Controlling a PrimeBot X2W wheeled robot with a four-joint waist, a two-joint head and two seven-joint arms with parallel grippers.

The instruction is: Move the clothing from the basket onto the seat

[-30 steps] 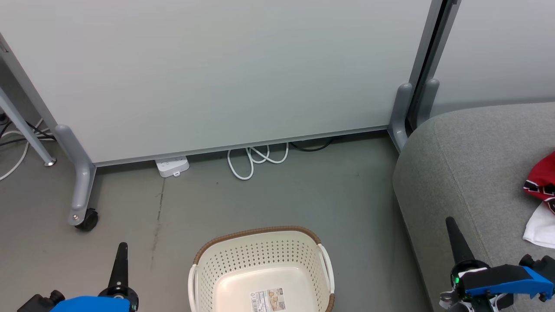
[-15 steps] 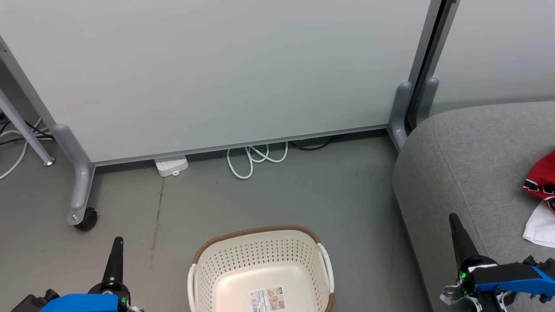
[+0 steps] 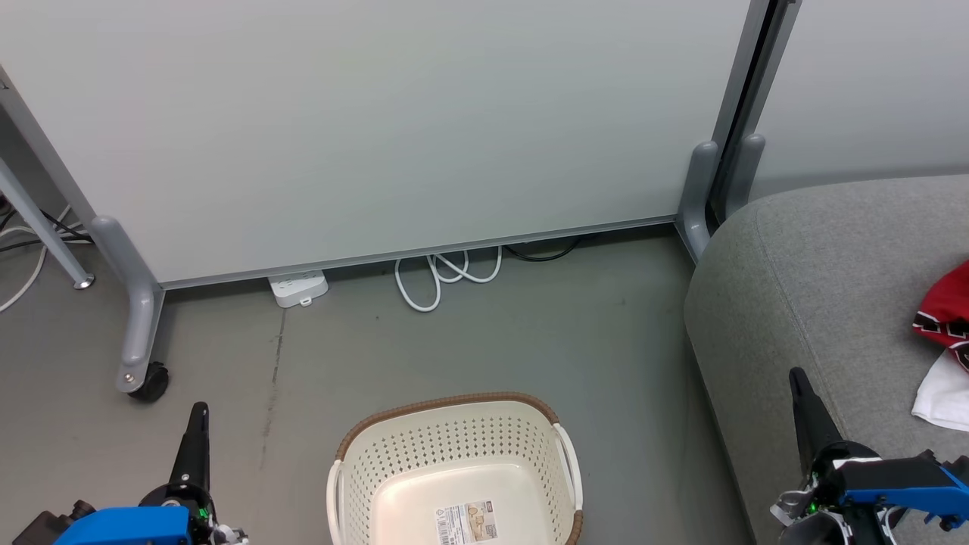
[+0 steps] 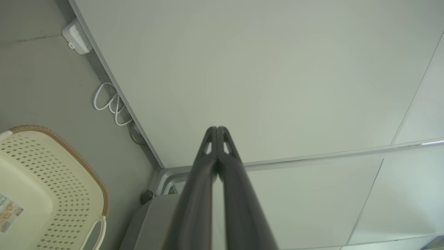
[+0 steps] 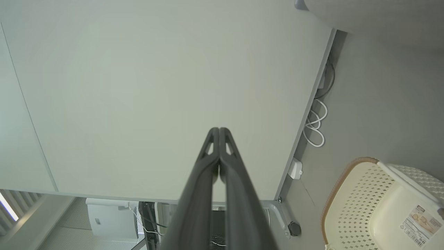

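At the left tool (image 3: 198, 415): fingers pressed flat together, nothing between them. Same at the right tool (image 3: 797, 378): shut and empty. Borne out along each tool's own fingers in the wrist views, closed to one dark wedge and aimed at the pale partition panel (image 3: 378, 113).

Between the two tools, inboard of both and about level with their fingers: the basket (image 3: 454, 443), standing on the floor (image 3: 530, 341), bare inside apart from a paper label (image 3: 467, 522) on its bottom. No cloth in the part on show; near end cut off by the bottom edge of the head view, so no telling about that strip.

Outboard of the right tool, off to its right and about level with its fingertip: the clothing (image 3: 950, 333), a red shirt (image 3: 946, 306) with black-and-white trim and a white cloth piece (image 3: 942, 397) just beside it, on the side nearer the tool's wrist. Both resting on the seat (image 3: 833, 265), whose rounded corner lies under and ahead of that tool. Well apart from the left tool, with the basket in between.

Probably done, or close to it. Should any tidying be wanted, falls to the right tool as the nearer one: open first, then swing outward to the right. Long axis of the heap not readable, being cut by the view's right edge.
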